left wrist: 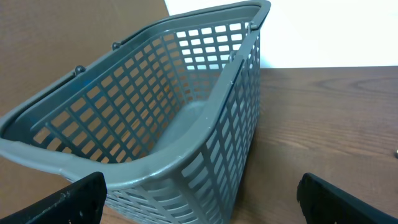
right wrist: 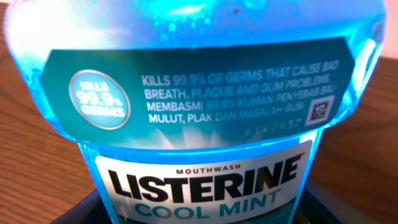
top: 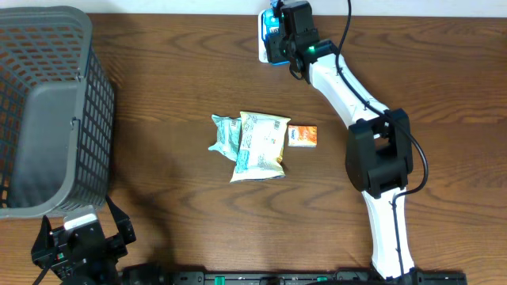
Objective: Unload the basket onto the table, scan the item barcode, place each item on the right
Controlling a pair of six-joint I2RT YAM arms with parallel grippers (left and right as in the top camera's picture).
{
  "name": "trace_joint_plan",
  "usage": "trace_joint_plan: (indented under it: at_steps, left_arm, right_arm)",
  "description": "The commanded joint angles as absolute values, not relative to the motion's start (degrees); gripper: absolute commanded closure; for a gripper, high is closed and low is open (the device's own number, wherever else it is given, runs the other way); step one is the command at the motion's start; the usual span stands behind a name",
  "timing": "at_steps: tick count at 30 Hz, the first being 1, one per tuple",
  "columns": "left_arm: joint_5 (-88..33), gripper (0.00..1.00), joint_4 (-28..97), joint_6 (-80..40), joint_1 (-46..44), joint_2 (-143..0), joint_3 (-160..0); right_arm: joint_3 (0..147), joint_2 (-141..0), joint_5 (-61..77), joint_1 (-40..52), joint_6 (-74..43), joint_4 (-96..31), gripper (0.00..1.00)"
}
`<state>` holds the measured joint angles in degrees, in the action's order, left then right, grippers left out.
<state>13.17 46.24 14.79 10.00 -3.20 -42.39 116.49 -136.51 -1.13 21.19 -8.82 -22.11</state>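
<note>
Blue translucent Listerine mouthwash bottle (right wrist: 199,93) sits clamped in the right gripper (top: 277,39) at the brown wooden table's (top: 174,71) far edge, apparently to present its barcode for scanning. The idle left gripper (left wrist: 205,196) rests with jaws wide apart beside the grey plastic mesh basket (left wrist: 186,124).

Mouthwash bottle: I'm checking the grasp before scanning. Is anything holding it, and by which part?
The right gripper holds the mouthwash bottle by its sides, at the front label. The left gripper holds nothing.
</note>
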Motion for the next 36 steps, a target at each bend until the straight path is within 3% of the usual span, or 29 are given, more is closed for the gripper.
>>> trace_joint_plan:
  at_steps: [1,7,16,23,28,33,36]
  left_arm:
    - [12.64,0.02,46.22,14.26,9.78,-2.57,-42.19]
    - [12.64,0.02,46.22,14.28,9.78,-2.57,-42.22]
    - [12.64,0.02,46.24,14.26,9.78,-2.57,-42.22]
    - [12.62,0.02,46.24,14.26,9.78,-2.57,-42.22]
    - [12.6,0.02,46.24,14.24,9.78,-2.57,-42.22]
    - [12.58,0.02,46.26,14.24,9.78,-2.57,-42.22]
    - [12.58,0.02,46.22,14.24,9.78,-2.57,-42.22]
  right_arm:
    - [118.56,-136.09,-1.83,20.93,-10.74,-20.47,0.86]
    - [122.72,-136.09,-1.85,19.55,-15.38,-25.69,0.87]
    - [131.13,-136.0,-2.31,6.11,-25.02,-57.06,0.96]
    - [131.0,-136.03,-20.86,-8.34,-26.22,-76.27,0.92]
    - [130.19,-136.03,-29.45,-17.85,-26.26,-79.75,0.87]
    - [126.98,-136.05,-29.61,-27.59,-25.65,-78.02,0.85]
    - [124.05,-136.05,-28.93,-32.29,-25.65,-75.68,0.78]
